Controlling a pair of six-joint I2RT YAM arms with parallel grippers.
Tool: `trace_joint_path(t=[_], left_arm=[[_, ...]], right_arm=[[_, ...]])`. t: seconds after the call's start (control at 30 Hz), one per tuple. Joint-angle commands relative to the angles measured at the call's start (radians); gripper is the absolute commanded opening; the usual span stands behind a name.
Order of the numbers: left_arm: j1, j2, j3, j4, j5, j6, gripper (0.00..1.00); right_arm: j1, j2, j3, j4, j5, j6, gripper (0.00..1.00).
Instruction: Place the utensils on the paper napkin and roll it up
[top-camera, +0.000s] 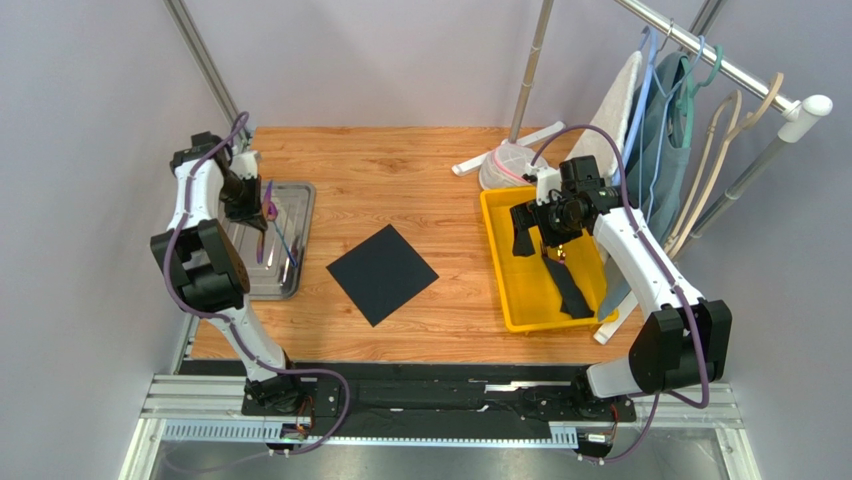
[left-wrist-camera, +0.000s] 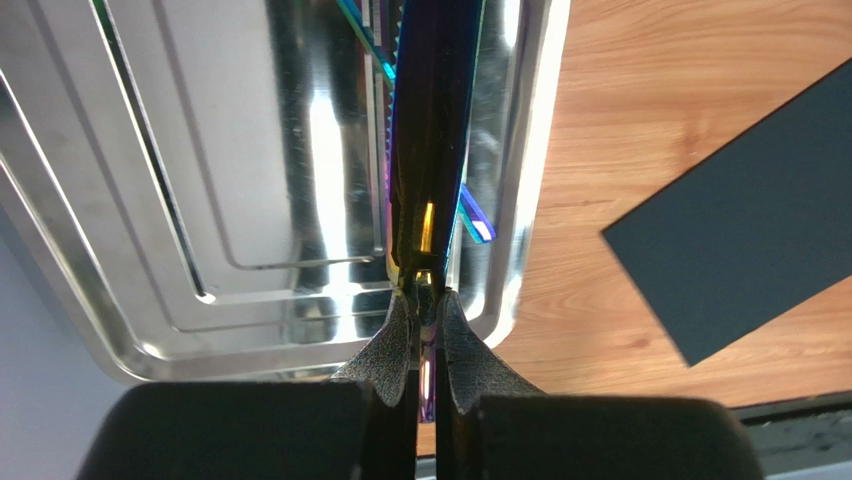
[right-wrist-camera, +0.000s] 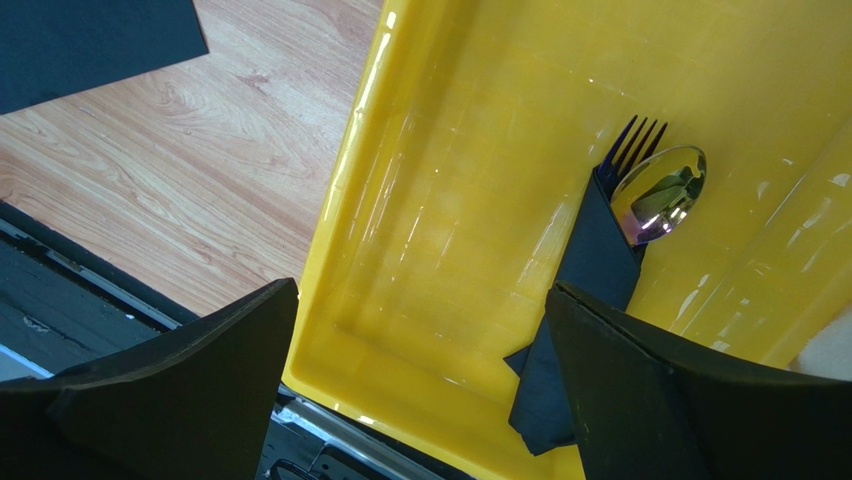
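The black paper napkin (top-camera: 382, 272) lies flat on the wooden table's middle; its corner shows in the left wrist view (left-wrist-camera: 740, 230). My left gripper (top-camera: 256, 207) is over the metal tray (top-camera: 303, 215) at the left, shut on an iridescent purple-gold utensil (left-wrist-camera: 430, 130) held above the tray (left-wrist-camera: 200, 200). Other utensils (top-camera: 280, 245) lie in the tray, one with a blue-purple end (left-wrist-camera: 470, 215). My right gripper (right-wrist-camera: 420, 370) is open and empty above the yellow bin (right-wrist-camera: 450, 230).
The yellow bin (top-camera: 500, 270) at the right holds a rolled black napkin bundle (right-wrist-camera: 595, 260) with a fork and spoon (right-wrist-camera: 660, 195) sticking out. A clothes rack with hangers (top-camera: 690, 110) and a white mesh bag (top-camera: 505, 165) stand at the back right.
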Motion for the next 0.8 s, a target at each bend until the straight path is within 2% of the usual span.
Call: trace_joint_path(t=[0.0, 0.33, 0.5, 0.63, 0.77], left_arm=[[-0.161, -0.145, -0.064, 0.015, -0.095, -0.283, 0.0], [-0.571, -0.253, -0.195, 0.061, -0.305, -0.64, 0.0], [-0.672, -0.253, -0.236, 0.113, -0.287, -0.728, 0.0], [-0.702, -0.183, -0.246, 0.133, -0.206, -0.84, 0.0], [-0.751, -0.126, -0.216, 0.155, -0.209, -0.826, 0.0]], right_arm=[[0.004, -0.052, 0.023, 0.002, -0.013, 0.0, 1.0], [0.004, -0.153, -0.066, 0.004, 0.021, -0.003, 1.0], [0.004, -0.153, -0.078, 0.008, 0.012, 0.003, 1.0], [0.004, -0.15, -0.07, 0.01, 0.008, 0.008, 1.0], [0.004, -0.141, -0.052, 0.007, -0.008, 0.021, 1.0]])
